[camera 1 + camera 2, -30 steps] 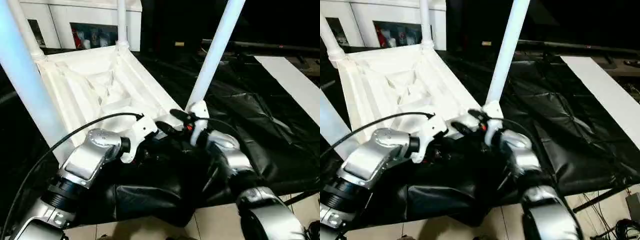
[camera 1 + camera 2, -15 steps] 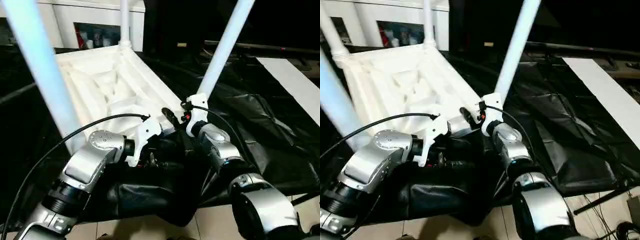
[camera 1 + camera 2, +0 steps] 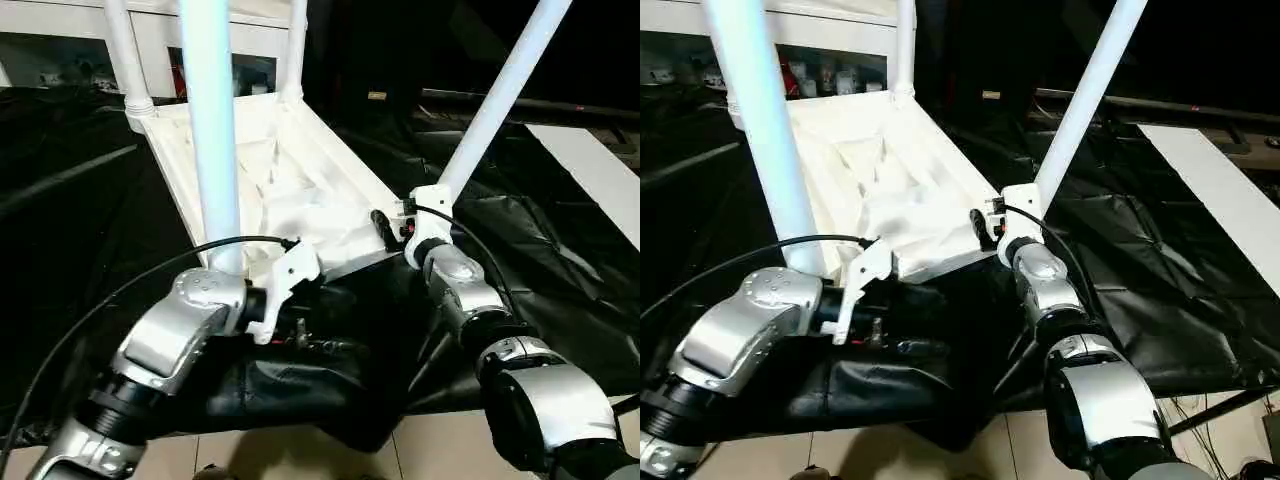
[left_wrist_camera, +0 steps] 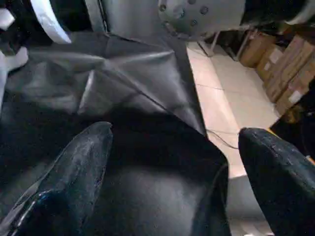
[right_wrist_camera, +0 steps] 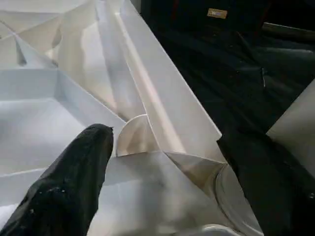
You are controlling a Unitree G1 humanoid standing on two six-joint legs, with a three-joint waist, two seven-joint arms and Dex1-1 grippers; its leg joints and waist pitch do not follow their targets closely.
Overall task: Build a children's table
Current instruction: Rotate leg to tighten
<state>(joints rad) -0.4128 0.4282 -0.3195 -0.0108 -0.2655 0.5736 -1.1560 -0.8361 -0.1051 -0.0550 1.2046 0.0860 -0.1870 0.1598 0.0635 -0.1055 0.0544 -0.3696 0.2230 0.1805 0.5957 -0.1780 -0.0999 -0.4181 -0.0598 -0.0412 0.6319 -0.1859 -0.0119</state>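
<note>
White plastic made up the whole of the children's table (image 3: 290, 190), which lay upside down on a black, creased sheet (image 3: 560, 270) spread over the work surface. Its rectangular top showed a ribbed underside of thin walls and angled pockets, and its length ran away from the robot toward the far white cabinet (image 3: 60, 30). Four smooth tapered tube legs stood up from round corner sockets: the near left leg (image 3: 215, 140) rose almost straight, the near right leg (image 3: 500, 100) leaned up and to the right, and the two far legs (image 3: 125, 55) stood thinner at the back corners.

The right gripper (image 3: 392, 228) sat at the near right corner, just beside the foot of the leaning leg. Its black fingers (image 5: 74, 182) were spread apart over the ribbed corner with nothing clamped between them. The left gripper (image 4: 174, 172) hung low over the black sheet in front of the table's near edge, its two fingers (image 4: 81, 167) wide apart and empty.

A second earlier the left fingers had stood closer together; they had since spread out. The right arm had drawn in, its wrist coming nearer the corner socket. The table had shifted as well, so the near left leg appeared further toward the middle.

A flat white board (image 3: 590, 170) lay on the sheet well to the right.
</note>
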